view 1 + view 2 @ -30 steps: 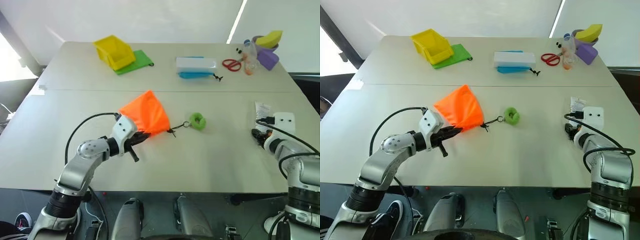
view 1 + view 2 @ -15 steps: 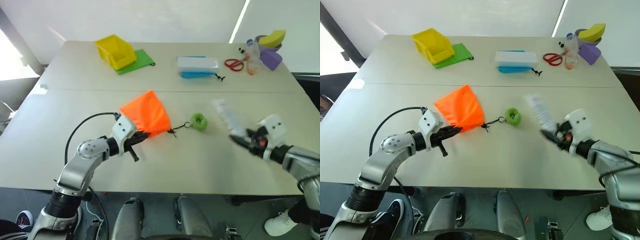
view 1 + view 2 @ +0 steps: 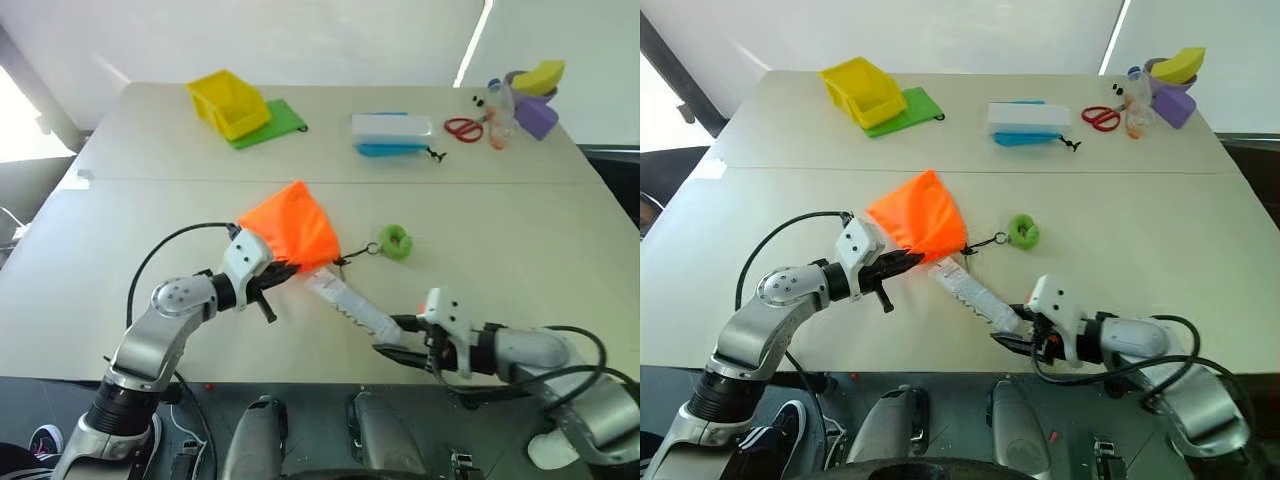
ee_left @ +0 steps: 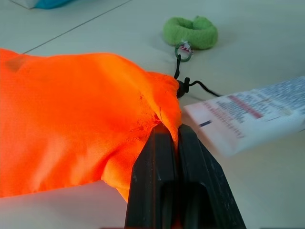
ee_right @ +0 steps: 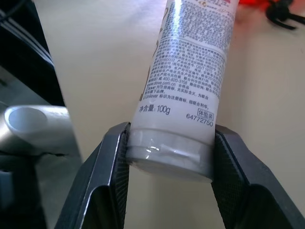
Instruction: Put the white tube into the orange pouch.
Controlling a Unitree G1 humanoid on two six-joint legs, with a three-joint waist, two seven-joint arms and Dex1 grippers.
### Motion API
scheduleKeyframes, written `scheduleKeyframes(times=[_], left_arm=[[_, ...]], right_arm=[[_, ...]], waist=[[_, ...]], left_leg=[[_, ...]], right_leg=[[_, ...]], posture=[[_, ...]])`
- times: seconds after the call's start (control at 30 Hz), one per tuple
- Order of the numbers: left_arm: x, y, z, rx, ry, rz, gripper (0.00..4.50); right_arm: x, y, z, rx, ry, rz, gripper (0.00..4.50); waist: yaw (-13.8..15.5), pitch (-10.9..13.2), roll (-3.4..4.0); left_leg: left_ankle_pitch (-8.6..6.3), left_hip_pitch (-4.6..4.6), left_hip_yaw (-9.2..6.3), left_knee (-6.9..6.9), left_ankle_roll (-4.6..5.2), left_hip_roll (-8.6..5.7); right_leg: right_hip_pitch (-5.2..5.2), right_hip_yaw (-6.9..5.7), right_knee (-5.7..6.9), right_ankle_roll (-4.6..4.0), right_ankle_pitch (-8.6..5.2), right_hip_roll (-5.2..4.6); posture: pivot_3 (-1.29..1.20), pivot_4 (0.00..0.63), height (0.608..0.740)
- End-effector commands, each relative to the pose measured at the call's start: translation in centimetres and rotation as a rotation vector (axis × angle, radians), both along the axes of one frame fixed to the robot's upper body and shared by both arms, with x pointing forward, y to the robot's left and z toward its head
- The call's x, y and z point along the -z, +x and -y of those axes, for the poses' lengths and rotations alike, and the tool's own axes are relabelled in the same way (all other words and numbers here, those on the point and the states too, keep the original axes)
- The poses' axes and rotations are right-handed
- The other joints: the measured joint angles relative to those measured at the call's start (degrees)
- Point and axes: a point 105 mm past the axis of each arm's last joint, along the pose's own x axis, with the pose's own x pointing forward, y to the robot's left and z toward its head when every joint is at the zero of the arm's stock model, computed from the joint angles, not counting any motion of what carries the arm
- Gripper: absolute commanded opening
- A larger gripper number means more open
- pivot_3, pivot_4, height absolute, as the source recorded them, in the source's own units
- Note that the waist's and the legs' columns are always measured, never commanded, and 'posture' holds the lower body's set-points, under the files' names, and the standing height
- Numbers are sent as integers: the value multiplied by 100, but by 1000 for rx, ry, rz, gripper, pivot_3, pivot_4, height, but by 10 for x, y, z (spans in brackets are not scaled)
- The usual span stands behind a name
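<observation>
My arms are silver-grey metal with rounded joints and black bands between the segments. A white block sits at each wrist, and a thin black cable loops from each one back along the forearm. My left claw [image 3: 268, 290] and right claw [image 3: 1009, 335] each end in two flat black fingers [image 5: 110, 164] with angular edges.
</observation>
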Motion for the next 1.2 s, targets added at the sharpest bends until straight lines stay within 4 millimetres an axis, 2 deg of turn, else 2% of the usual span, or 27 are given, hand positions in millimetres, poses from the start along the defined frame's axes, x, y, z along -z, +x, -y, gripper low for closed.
scheduleKeyframes(times=[0.03,0.13,0.23,0.37,0.53,0.6,0.77,0.87,1.03,1.2], left_arm=[[-15,-4,1,17,-10,50,0],[-16,-4,1,20,-12,51,0],[-15,-6,2,22,-9,45,0],[-14,-6,3,22,-13,39,0],[-12,-9,5,34,-3,30,0],[-11,-9,5,32,-8,27,0],[-12,-9,6,38,-7,34,0],[-15,-7,6,30,-6,43,0],[-16,-6,5,21,-12,49,0],[-18,-5,6,28,-13,60,0]], right_arm=[[-6,9,-4,11,26,44,1773],[-3,10,-7,-6,6,55,1773],[-13,22,-14,22,68,91,1773],[-12,21,-26,-11,70,78,1773],[-19,35,-38,16,107,134,1773],[-18,38,-40,18,86,147,1773],[-5,60,-34,93,-27,175,1773],[-13,52,-31,43,-17,201,1773],[-13,35,-20,-37,-58,184,1773],[-8,28,-26,-104,-93,183,1773]], waist=[[25,0,0],[27,0,-1],[-3,0,-2],[5,0,-2],[2,0,-1],[5,0,-2],[-2,-1,-2],[4,0,-2],[21,-1,-2],[-13,-2,-4]], left_leg=[[0,-3,1,0,0,-1],[0,-8,1,-6,0,-2],[0,-8,1,-9,1,-1],[0,-2,-1,-8,1,0],[0,-2,0,-8,1,1],[0,-2,0,-8,1,0],[0,-2,0,-6,1,0],[0,-1,-1,-6,1,0],[0,-5,2,-7,1,-2],[0,1,1,-6,1,1]], right_leg=[[0,0,-2,0,0,-2],[1,-2,-14,3,-1,-4],[2,-2,-18,4,0,-3],[2,-4,-9,3,2,0],[2,-4,-8,3,2,1],[2,-4,-9,3,2,-1],[2,-5,-7,2,2,-1],[2,-6,-4,2,2,1],[3,-4,-9,5,1,-3],[3,-4,-3,3,2,2]], posture=[[0,150,740],[0,150,740],[0,150,740],[0,150,740],[0,150,740],[0,150,740],[0,150,740],[0,150,740],[0,150,740],[0,150,740]])
